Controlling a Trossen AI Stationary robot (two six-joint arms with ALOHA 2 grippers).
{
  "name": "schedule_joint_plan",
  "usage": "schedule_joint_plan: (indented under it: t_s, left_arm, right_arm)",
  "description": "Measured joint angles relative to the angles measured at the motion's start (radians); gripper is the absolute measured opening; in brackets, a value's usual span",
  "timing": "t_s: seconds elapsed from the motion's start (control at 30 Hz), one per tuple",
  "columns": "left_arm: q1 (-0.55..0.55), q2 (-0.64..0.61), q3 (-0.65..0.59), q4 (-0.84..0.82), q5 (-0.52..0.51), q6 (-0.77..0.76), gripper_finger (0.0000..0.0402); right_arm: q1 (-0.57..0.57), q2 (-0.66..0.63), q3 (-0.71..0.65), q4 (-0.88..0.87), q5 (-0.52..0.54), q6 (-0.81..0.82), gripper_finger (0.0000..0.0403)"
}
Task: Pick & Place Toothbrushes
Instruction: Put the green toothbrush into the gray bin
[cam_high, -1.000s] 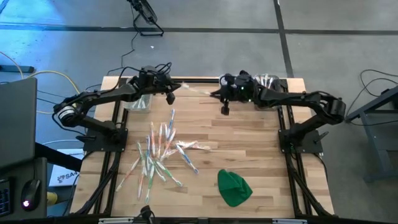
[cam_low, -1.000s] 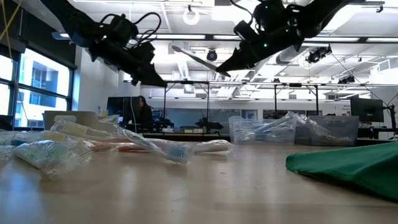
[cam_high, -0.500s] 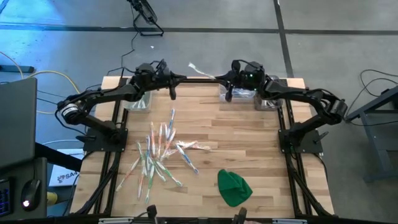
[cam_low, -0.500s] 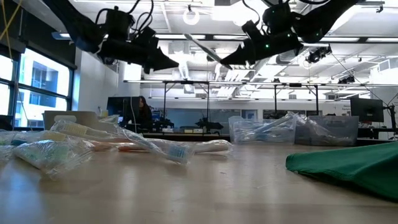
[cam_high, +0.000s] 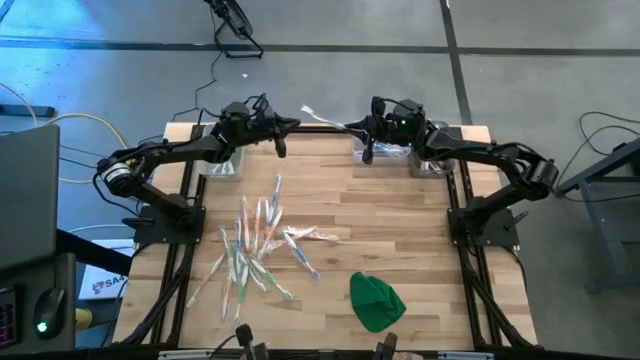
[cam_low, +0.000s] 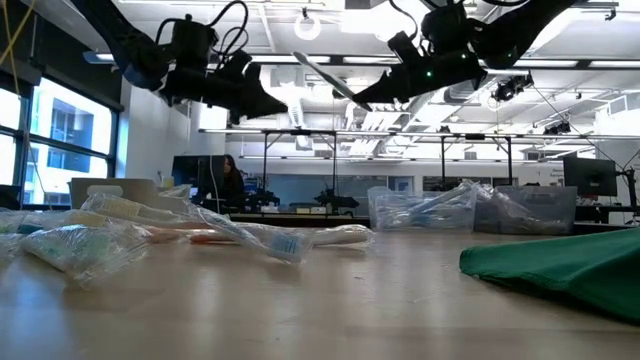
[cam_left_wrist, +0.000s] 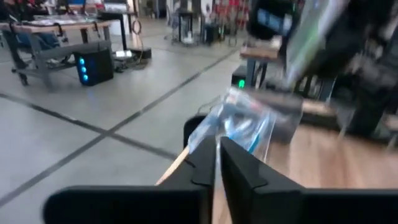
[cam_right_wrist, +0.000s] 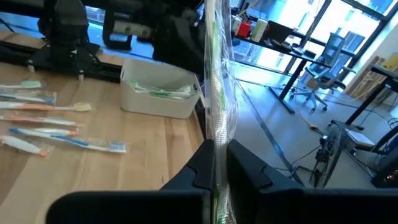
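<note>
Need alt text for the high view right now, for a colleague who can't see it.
The right gripper holds a wrapped toothbrush above the table's far edge, facing the left gripper. Loose toothbrushes and a green cloth lie nearer.

Both arms raised, fingers (cam_right_wrist: 245, 168) pinched

Only a few printed letters, on a box beside the table, can be partly read in these views of the scene.

One wrapped toothbrush (cam_high: 322, 117) hangs aloft at the far edge; other toothbrushes (cam_high: 262, 245) lie scattered mid-table.
</note>
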Motion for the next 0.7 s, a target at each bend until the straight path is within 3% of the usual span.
schedule_joint_plan:
  t_s: [0.33,0.7]
  left_arm:
    - [-0.034,0.017,0.0,0.123,0.008,-0.101,0.015]
    - [-0.131,0.085,0.0,0.327,-0.085,-0.067,0.0166]
  right_arm:
    - [0.0,0.0,0.0,0.004,0.001,-0.026,0.0014]
    - [0.0,0.0,0.0,0.003,-0.002,-0.027,0.0014]
